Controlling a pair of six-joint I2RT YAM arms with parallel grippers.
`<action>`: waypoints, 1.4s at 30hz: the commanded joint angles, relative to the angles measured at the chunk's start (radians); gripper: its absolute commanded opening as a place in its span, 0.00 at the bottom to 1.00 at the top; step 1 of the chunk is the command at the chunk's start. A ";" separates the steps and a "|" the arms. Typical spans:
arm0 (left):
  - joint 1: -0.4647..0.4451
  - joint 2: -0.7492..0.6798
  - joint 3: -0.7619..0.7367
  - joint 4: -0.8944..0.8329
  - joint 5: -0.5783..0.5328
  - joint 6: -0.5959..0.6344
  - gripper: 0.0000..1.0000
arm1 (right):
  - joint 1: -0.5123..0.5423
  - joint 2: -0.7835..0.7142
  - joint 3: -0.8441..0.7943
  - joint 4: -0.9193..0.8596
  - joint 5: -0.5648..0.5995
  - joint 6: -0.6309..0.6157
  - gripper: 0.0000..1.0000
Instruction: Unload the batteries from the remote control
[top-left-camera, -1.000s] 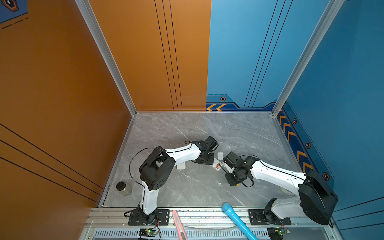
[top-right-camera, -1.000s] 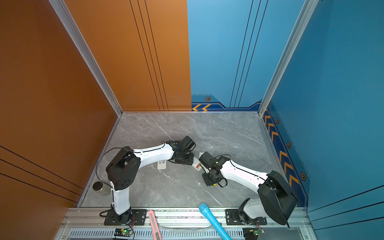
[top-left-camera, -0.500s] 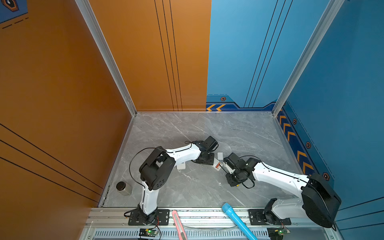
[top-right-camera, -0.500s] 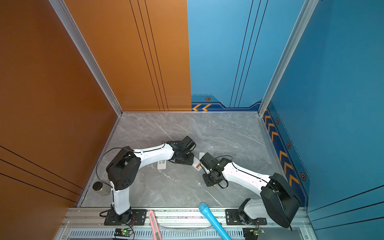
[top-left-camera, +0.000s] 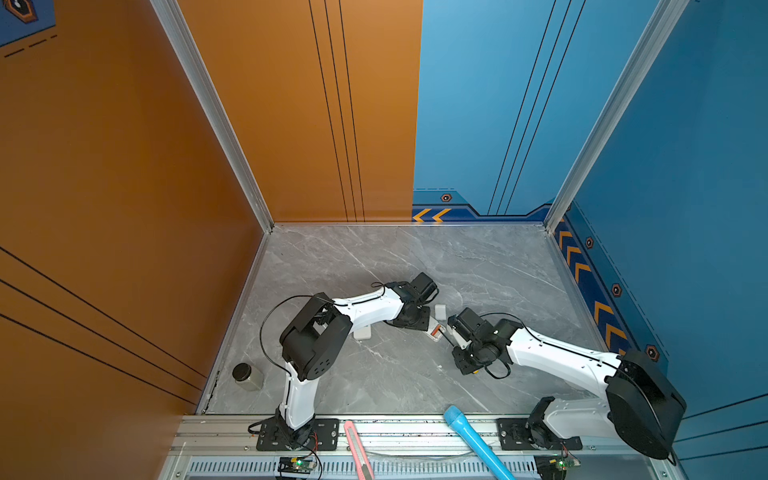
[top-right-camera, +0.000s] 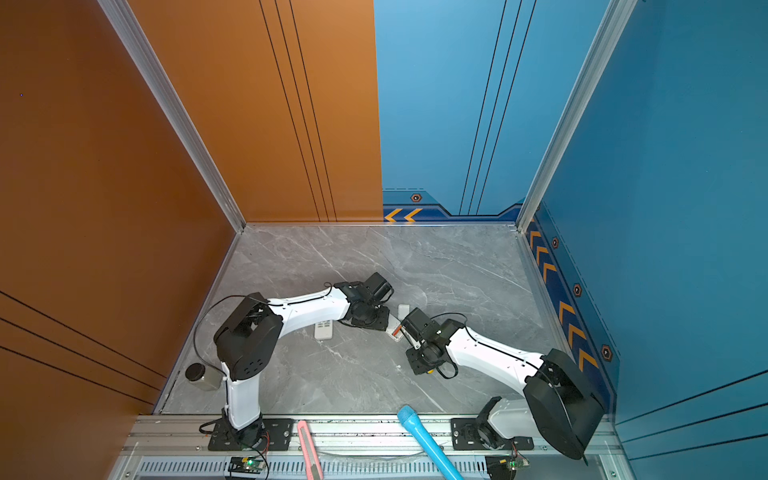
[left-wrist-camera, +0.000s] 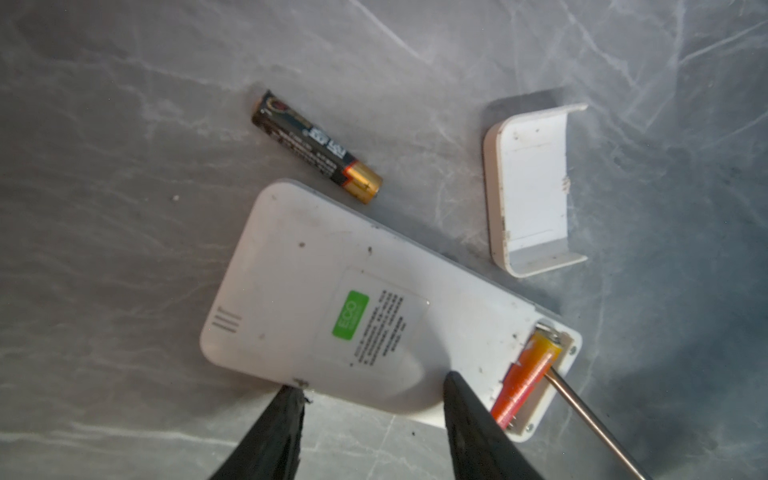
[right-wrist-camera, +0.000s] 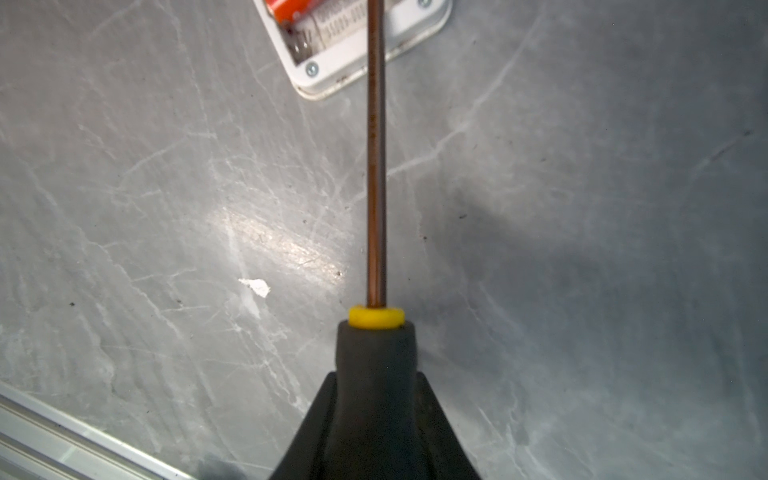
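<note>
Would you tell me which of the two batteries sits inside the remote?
The red-orange battery: it lies in the open compartment of the remote, whereas the black battery lies loose on the table.

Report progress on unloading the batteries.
Done: cover off, black battery out on the table. In hand: right pincer holds the screwdriver, tip at the red-orange battery seated in the remote; left pincer, jaws apart, at the remote's edge. Left: lift that battery out.
</note>
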 joint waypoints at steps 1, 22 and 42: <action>-0.020 0.084 -0.026 -0.034 -0.010 0.018 0.54 | 0.014 -0.006 -0.014 0.061 0.088 0.043 0.00; -0.038 0.121 -0.020 -0.033 -0.003 0.033 0.54 | 0.038 0.026 -0.078 0.185 0.114 0.081 0.00; -0.037 0.136 -0.013 -0.037 -0.025 0.038 0.52 | 0.070 0.039 -0.114 0.230 0.185 0.113 0.00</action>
